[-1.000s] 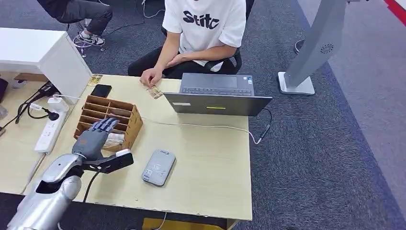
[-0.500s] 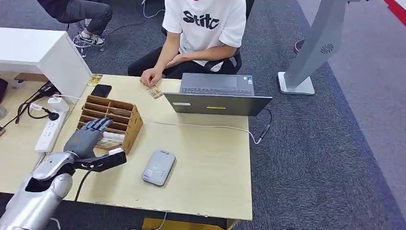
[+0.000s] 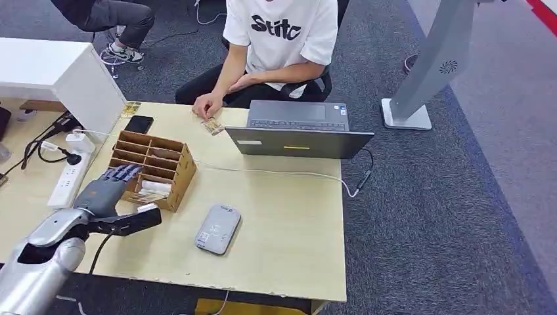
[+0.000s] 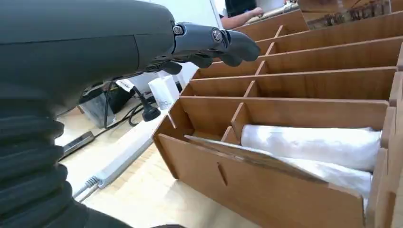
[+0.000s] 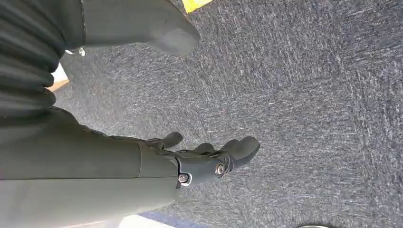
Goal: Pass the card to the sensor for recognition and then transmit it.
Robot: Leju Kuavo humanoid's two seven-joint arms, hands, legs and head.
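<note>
Beside the wooden organizer (image 3: 152,168), the left hand (image 3: 104,188) hovers spread, card reader (image 3: 217,229) nearby.

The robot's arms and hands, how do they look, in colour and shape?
The left arm is shiny silver and rounded, with a dark opening near the elbow and a black block at the wrist. The left hand is matt grey with darker fingers. In the wrist views, the right hand has a grey ribbed cover, dark fingers and small metal screws.
</note>
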